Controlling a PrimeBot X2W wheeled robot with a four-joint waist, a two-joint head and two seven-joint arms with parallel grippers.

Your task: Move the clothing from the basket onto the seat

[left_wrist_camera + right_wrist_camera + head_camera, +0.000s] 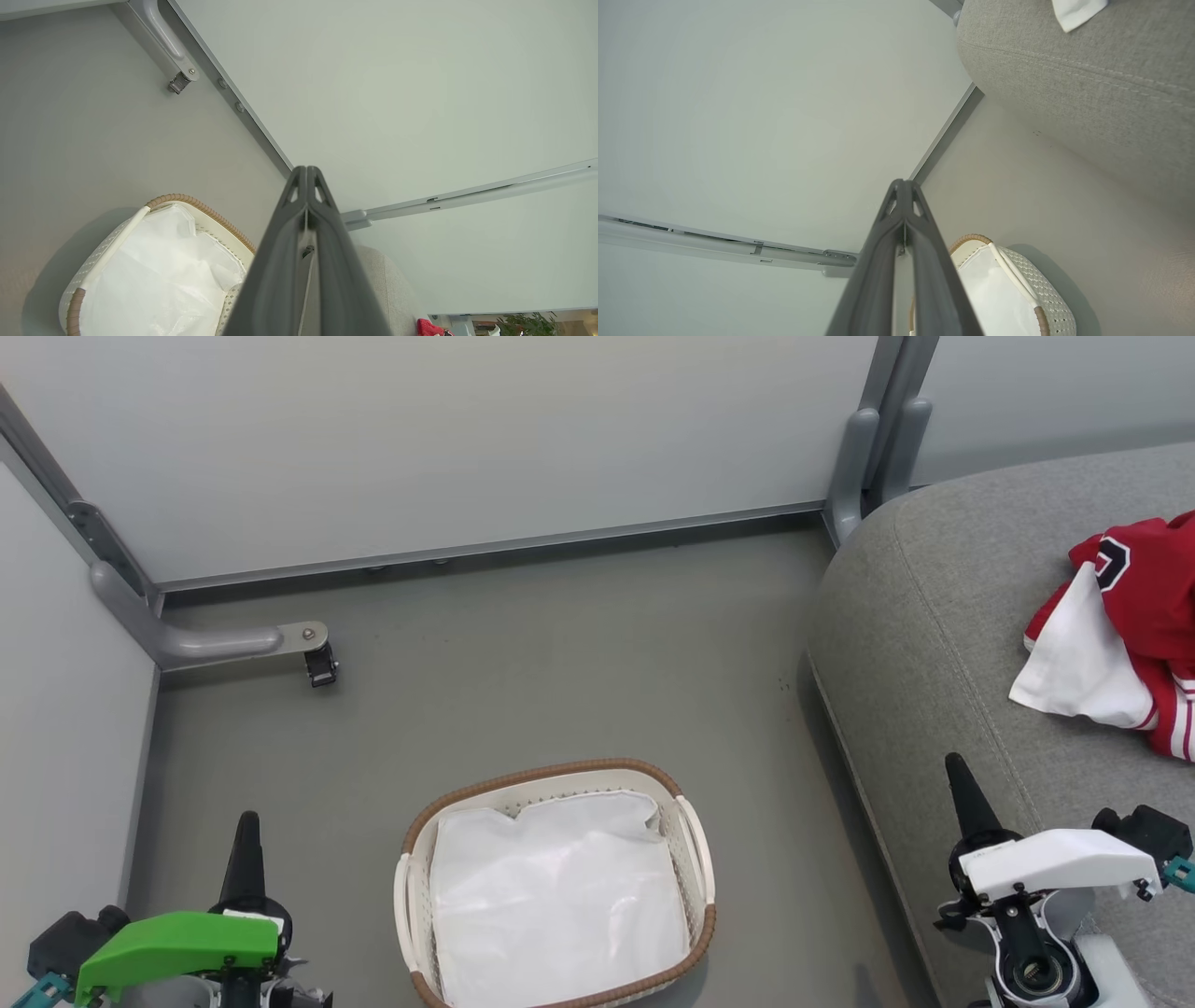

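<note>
Nearest the robot, the left gripper (247, 831) stood at the lower left of the head view, above a green wrist cover (177, 943). Its two dark fingers were pressed together and held nothing. The left wrist view showed the same, with the fingers meeting along their length up to the tip. The right gripper (963, 789) stood at the lower right, above a white wrist cover (1060, 859). Its fingers were likewise together and empty, as the right wrist view also showed. Both grippers pointed up the head view, away from the robot.

Between the two grippers and a little further out, the basket (698, 868) sat upright on the grey floor (560, 653). Its brown rim ran round the far end and the near right corner. Inside lay a crumpled white liner (560, 896) that covered the bottom.

To the right of the basket, across a strip of floor, rose the rounded edge of the seat (934, 616). The right gripper showed against its near part.

The clothing (1148, 597) lay in a heap on top of the seat, further back, cut off by the right edge of the head view. It was red, with a white panel spread toward the basket's side and striped cuffs at its near end. It was well apart from both grippers.

Furthest off, pale wall panels (467, 429) in grey frames closed the corner. At the left, a grey frame foot with a small black caster (320, 667) rested on the floor.
</note>
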